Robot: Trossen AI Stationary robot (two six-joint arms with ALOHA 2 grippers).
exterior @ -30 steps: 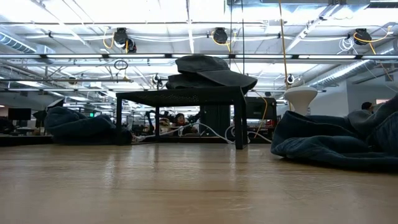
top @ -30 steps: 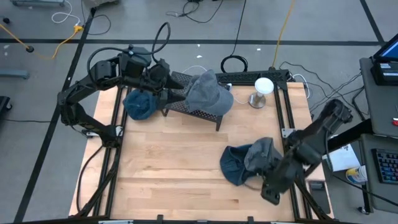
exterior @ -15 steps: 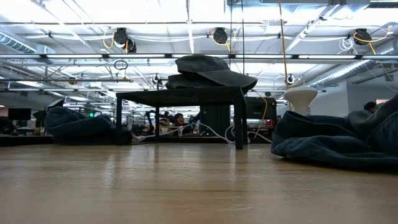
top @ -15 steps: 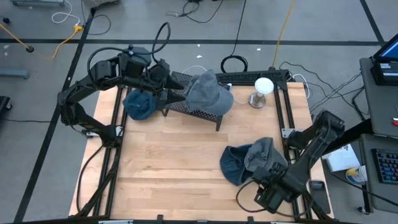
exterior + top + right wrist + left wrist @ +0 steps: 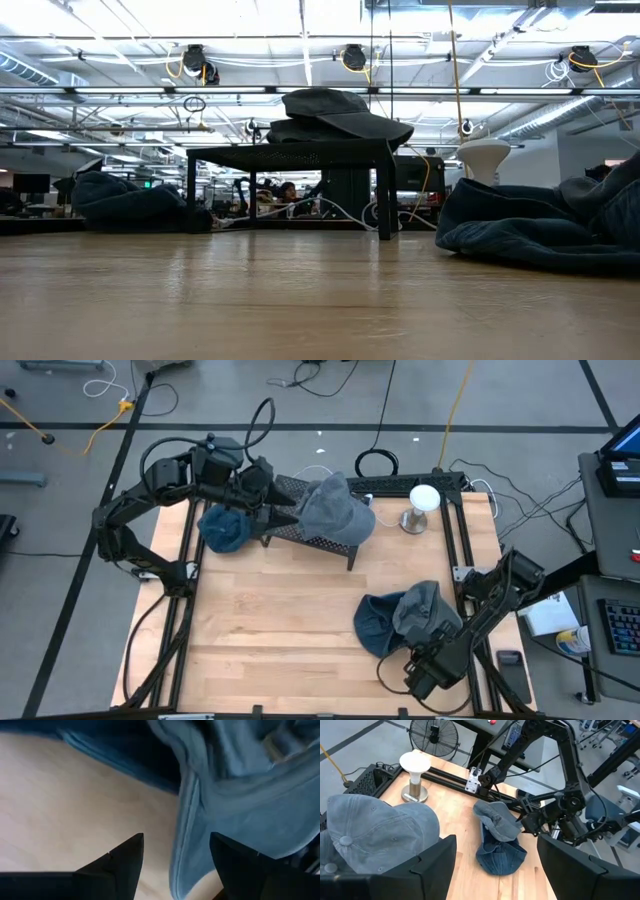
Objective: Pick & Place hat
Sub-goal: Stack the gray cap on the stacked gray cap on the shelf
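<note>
A grey hat lies on top of a black rack at the far side; it also shows in the low view. A dark blue hat lies on the table left of the rack. A dark blue hat and a grey-blue hat lie bunched together on the table at the near right. My left gripper is open beside the grey hat. My right gripper is open low over the near edge of the bunched hats, touching nothing that shows.
A white mushroom-shaped stand stands right of the rack at the far right. Black frame rails run along the table's sides. Bare wood lies in the middle and near left.
My right arm has folded lower, and its gripper has come down toward the table along the near side of the bunched hats. The hats have kept their place.
</note>
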